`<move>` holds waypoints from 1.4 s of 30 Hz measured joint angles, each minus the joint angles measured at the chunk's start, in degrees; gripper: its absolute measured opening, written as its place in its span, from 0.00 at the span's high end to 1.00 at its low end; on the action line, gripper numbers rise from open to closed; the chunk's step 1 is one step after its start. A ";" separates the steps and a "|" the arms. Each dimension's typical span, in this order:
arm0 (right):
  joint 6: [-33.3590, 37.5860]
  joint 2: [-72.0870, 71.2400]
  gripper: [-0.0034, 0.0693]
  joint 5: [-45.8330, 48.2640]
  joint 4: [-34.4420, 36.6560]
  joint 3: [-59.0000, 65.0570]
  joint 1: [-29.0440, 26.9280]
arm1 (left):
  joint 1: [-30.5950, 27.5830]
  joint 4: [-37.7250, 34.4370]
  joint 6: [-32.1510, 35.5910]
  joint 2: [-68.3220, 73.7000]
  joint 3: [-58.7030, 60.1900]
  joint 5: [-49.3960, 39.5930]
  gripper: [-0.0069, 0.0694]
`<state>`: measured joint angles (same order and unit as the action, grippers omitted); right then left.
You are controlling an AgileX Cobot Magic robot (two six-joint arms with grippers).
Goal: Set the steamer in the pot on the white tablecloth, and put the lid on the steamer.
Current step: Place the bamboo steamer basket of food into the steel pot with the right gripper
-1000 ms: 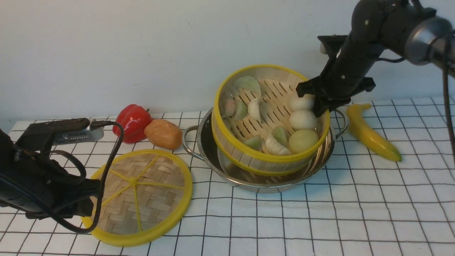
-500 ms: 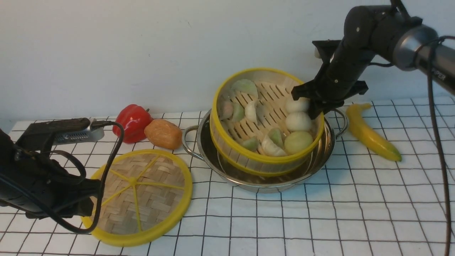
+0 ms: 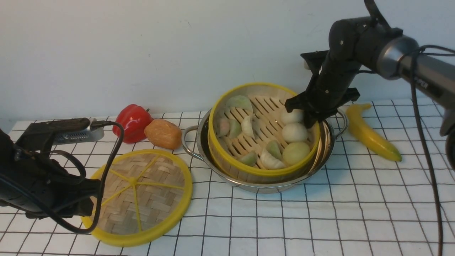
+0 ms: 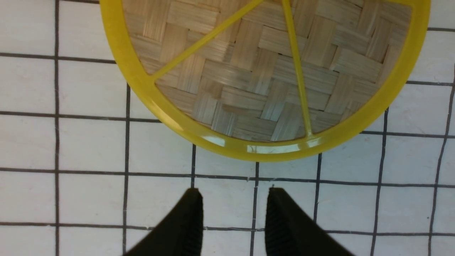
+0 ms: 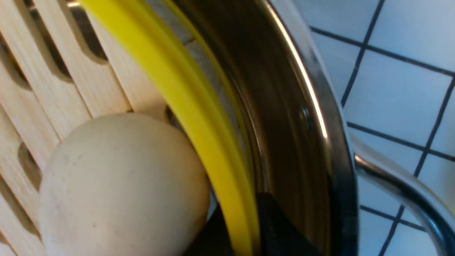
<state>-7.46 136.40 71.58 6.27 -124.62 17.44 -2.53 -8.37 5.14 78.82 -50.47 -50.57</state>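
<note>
The steamer (image 3: 265,106), holding buns and dumplings, sits low inside the pot (image 3: 199,137) on the white tablecloth (image 3: 355,213), still tilted with its far side higher. My right gripper (image 3: 311,119) is shut on the steamer's right rim. In the right wrist view its fingers pinch the yellow rim (image 5: 170,81) beside a pale bun (image 5: 121,185), with the pot wall (image 5: 284,106) just outside. The lid (image 3: 142,193) lies flat on the cloth at front left. My left gripper (image 4: 234,193) is open and empty, just short of the lid's edge (image 4: 256,78).
A red pepper (image 3: 132,121) and a brown potato (image 3: 163,133) lie behind the lid, left of the pot. A banana (image 3: 369,133) lies right of the pot's right handle. A white wall stands close behind.
My right gripper has moved down and slightly left, lowering the steamer from above the pot into it. The left arm and the lid have not moved.
</note>
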 joint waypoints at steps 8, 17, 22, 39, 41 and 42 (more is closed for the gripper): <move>-1.44 0.00 0.88 0.00 -2.10 0.00 0.00 | 0.00 0.00 0.02 0.00 0.00 0.00 0.59; -1.55 0.00 0.88 0.00 -2.24 0.00 -0.06 | 0.00 0.00 0.02 0.00 0.00 0.13 0.59; -1.73 0.00 0.88 0.00 -2.17 0.00 -0.10 | 0.00 0.00 0.02 0.00 0.00 0.32 0.59; -1.98 0.00 0.88 0.00 -1.44 0.00 -0.10 | 0.00 0.00 0.08 0.00 0.00 1.09 0.59; -2.10 0.00 0.88 0.00 -1.38 0.00 -0.10 | 0.00 0.00 0.07 0.00 0.00 1.09 0.59; -2.10 0.00 0.88 0.00 -1.38 0.00 -0.10 | 0.00 0.00 0.07 0.00 0.00 1.09 0.59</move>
<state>-9.55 136.40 71.58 4.89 -124.62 17.35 -2.53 -8.37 5.21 78.82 -50.47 -49.48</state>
